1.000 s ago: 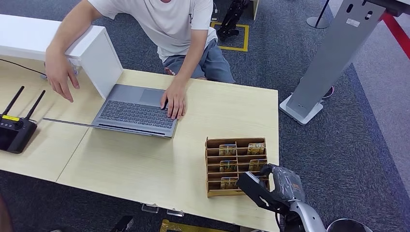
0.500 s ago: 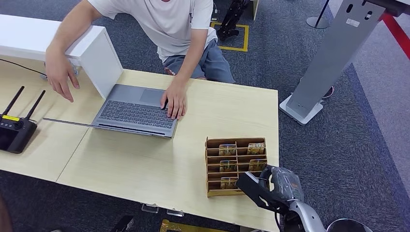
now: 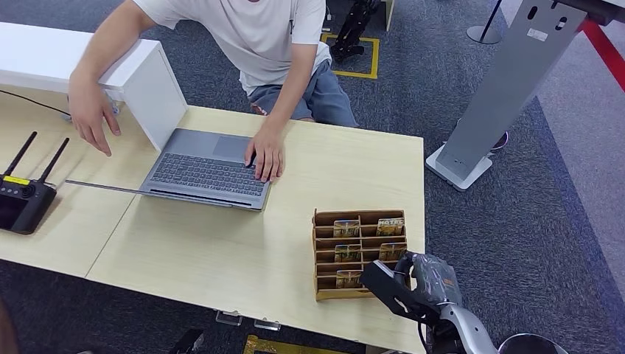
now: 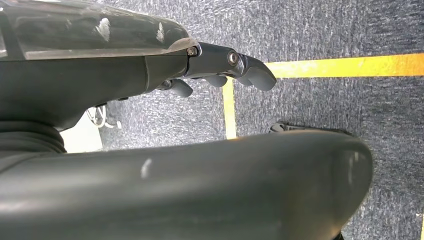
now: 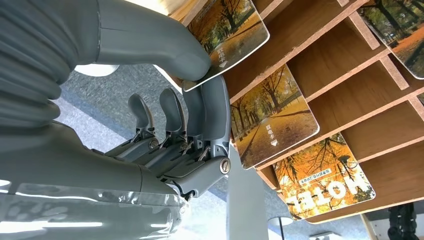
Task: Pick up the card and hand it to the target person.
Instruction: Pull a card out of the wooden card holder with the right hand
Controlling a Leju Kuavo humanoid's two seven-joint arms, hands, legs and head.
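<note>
Right hand [image 5: 195, 100] pinching card [image 5: 227, 27] at rack's [image 3: 324, 254] near table-edge corner.

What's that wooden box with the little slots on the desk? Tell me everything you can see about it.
The wooden card rack is a light brown, plywood-like holder with stepped rows split by thin dividers. It sits near the right front corner of the pale table. Several slots hold cards printed with orange autumn trees. The robot's right hand reaches to its front right corner, thumb and a finger pinching one card.
</note>
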